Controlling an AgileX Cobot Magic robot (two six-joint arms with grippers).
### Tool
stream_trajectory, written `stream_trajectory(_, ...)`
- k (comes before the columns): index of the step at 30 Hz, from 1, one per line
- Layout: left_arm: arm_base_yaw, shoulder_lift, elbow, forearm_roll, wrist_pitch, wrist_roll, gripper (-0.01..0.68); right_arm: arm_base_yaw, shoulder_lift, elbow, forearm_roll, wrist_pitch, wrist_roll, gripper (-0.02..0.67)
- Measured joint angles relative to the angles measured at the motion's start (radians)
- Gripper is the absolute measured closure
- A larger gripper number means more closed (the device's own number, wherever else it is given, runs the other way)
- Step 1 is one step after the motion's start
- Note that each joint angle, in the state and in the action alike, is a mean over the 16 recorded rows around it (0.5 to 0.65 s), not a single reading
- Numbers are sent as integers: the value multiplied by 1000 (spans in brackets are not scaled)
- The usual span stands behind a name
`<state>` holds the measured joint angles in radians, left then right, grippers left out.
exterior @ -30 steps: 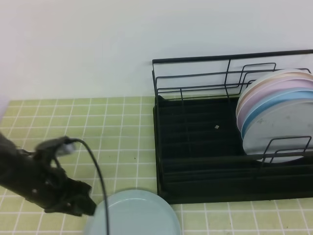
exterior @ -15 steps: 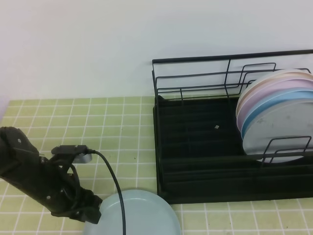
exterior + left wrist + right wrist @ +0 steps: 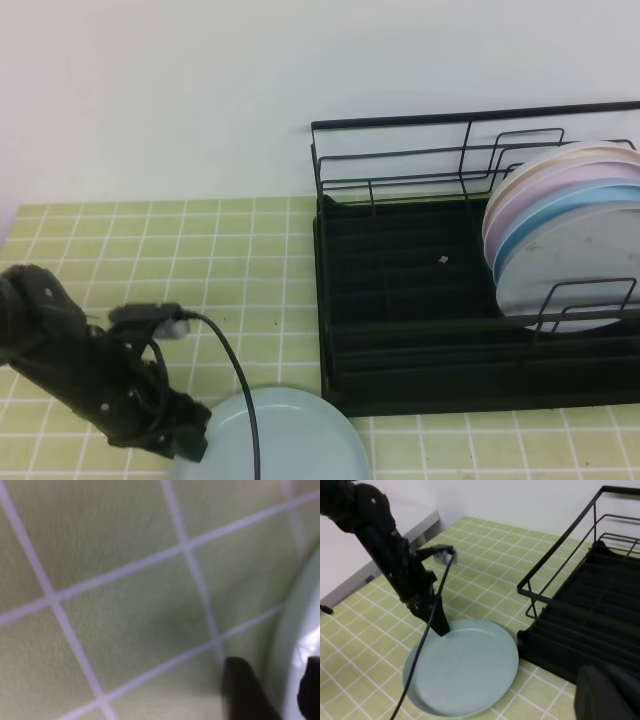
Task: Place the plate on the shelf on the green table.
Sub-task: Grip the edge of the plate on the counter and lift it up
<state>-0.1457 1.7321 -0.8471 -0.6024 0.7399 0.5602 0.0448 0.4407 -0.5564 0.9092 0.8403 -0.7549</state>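
Left end effector (image 3: 190,440) advanced, straddling plate (image 3: 285,440) rim beside shelf (image 3: 400,300).

The plate (image 3: 275,440) runs off the bottom edge at 6 o'clock in the high view. The shelf (image 3: 420,300) is cut at 3 o'clock, its stacked plates (image 3: 560,230) too. The left wrist view is blurred — two dark fingertips (image 3: 245,690) at 5 o'clock, cropped. The right gripper (image 3: 607,692) shows only as a dark blur — its jaws can't be read.
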Motion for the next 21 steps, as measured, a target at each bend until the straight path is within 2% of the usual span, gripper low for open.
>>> stream_trajectory(4,0,29,-2,-1,6,1,465,0,0,0,0,1,0,652)
stream_trajectory(16,0,38,-73,26,138,-27,644,0,0,1,0,9,0,652)
stream_trajectory(21,0,-27,-142,64,228,-69,673,0,0,1,2,13,0,651)
